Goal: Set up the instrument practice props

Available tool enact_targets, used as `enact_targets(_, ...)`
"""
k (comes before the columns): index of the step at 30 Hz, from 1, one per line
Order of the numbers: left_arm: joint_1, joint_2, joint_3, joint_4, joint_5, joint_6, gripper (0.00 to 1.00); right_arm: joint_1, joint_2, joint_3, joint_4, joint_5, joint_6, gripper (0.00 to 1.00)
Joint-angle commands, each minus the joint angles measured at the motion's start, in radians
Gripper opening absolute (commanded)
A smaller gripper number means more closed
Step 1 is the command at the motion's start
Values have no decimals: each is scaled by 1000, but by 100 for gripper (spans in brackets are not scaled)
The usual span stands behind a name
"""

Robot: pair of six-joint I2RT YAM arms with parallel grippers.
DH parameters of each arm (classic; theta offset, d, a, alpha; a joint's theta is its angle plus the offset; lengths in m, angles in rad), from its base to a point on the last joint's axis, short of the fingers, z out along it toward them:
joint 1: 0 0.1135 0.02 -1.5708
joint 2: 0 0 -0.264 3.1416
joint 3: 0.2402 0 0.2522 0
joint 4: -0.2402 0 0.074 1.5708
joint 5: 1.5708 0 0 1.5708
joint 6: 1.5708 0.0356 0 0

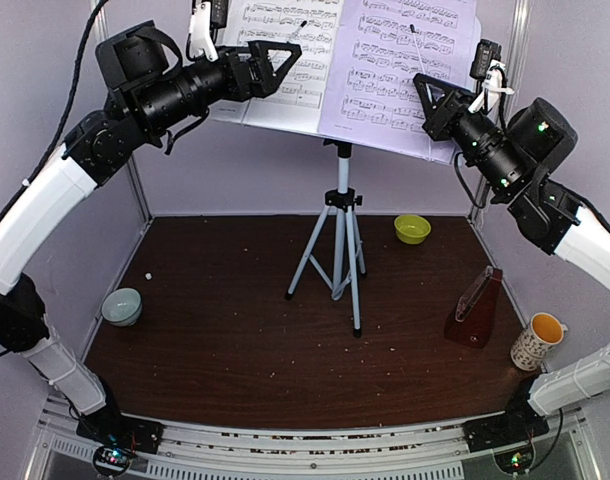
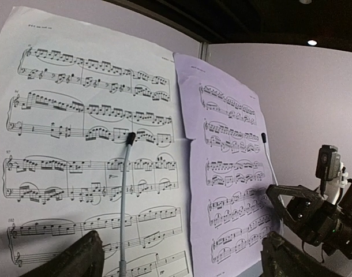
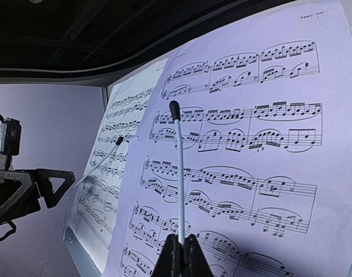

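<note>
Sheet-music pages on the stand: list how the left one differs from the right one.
The left page looks white; the right page looks pale lilac. The right page's inner edge overlaps the left page, lying in front of it. Both carry printed staves and each has a thin black-tipped holder arm across it.

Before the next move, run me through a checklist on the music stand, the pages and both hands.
1. Left page up on the stand: ok.
2. Right page up beside it: ok.
3. Left wire and right wire lying across their pages: ok.
4. Left hand open, empty: ok.
5. Right hand shut at the right wire's base; gripping it: cannot tell.
6. Stand upright, metronome standing apart from it: ok.
</note>
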Motion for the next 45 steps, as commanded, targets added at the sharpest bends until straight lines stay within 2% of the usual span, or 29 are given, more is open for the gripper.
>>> enact_targets(1,8,24,28,-28,209,-137,98,8,-14,11,31,-25,-14,0)
enact_targets(8,8,92,109,-159,213,-164,98,7,-11,13,31,-23,-11,0)
enact_targets(13,5,83,101,-178,191,-166,98,7,-11,17,25,-20,-8,0)
enact_targets(17,-84,-35,-33,-76,-80,-30,98,7,-8,16,25,-21,-8,0)
enact_targets(19,-88,-77,-68,-63,-167,-27,98,7,-5,17,25,-22,-9,0)
enact_targets(22,-88,-119,-105,-54,-270,-14,98,7,-3,24,24,-22,-9,0)
enact_targets(25,-92,-142,-128,-49,-294,4,98,7,-1,24,23,-20,-8,0)
enact_targets(28,-132,-142,-100,-79,-402,100,98,8,-3,24,20,-13,-10,0)
enact_targets(31,-143,-140,-68,-111,-394,117,98,8,-4,25,16,-4,-14,0)
enact_targets(36,-234,-93,4,-159,-406,143,98,8,-5,25,12,18,-17,0)
enact_targets(42,-313,-42,49,-177,-463,66,98,9,-6,29,9,26,-15,0)
enact_targets(45,-326,-15,59,-173,-430,-16,98,10,-6,32,7,30,-15,0)
